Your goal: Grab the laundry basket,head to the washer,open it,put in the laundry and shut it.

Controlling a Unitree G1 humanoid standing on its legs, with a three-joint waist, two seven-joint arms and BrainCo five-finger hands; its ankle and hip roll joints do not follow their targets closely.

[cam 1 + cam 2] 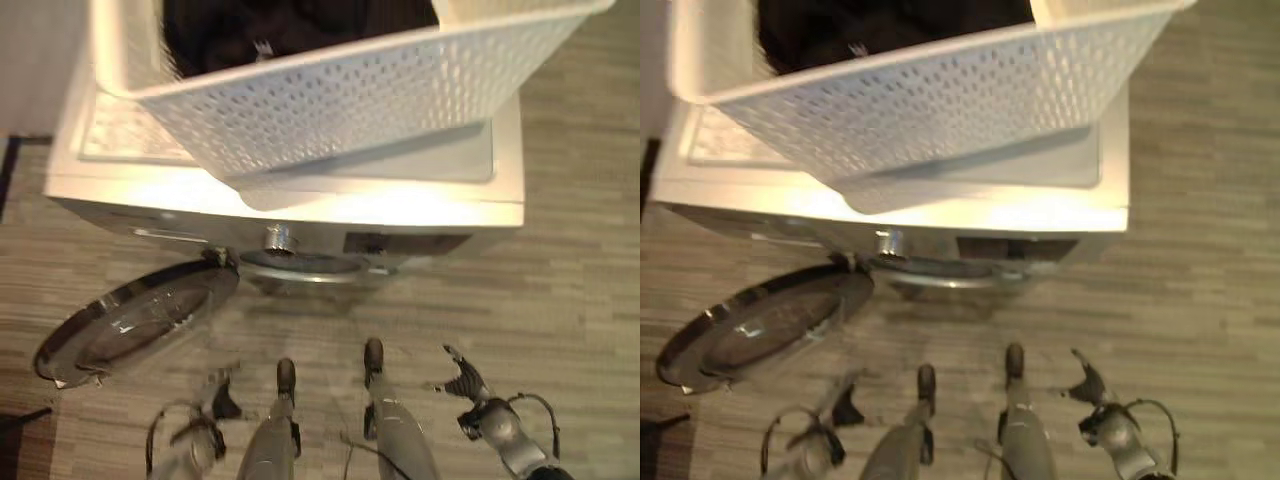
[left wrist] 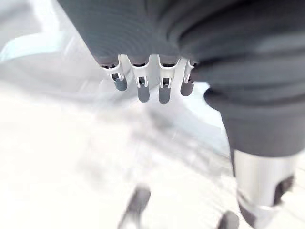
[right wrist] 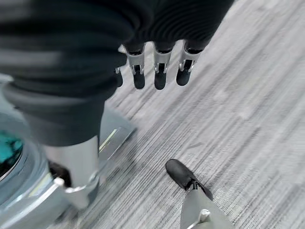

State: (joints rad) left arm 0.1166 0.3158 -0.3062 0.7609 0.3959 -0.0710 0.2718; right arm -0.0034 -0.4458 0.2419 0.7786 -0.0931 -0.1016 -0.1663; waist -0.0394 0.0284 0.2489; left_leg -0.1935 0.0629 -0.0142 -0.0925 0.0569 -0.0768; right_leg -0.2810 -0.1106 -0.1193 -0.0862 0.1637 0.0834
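Note:
A white perforated laundry basket (image 1: 350,100) stands tilted on top of the white washer (image 1: 440,190), with dark laundry (image 1: 290,30) inside it. The washer's round door (image 1: 135,320) hangs swung open to the left, and the drum opening (image 1: 300,265) shows below the front panel. My left hand (image 1: 205,410) hangs low in front of the open door, fingers (image 2: 143,90) straight and holding nothing. Low on the other side, my right hand (image 1: 468,385) is out over the floor with fingers (image 3: 159,78) relaxed and empty. Both hands are apart from the basket and the door.
Grey wood-pattern floor (image 1: 570,290) surrounds the washer, with free room to its right. A silver knob (image 1: 278,238) sits on the front panel above the opening. The open door takes up the floor space at front left.

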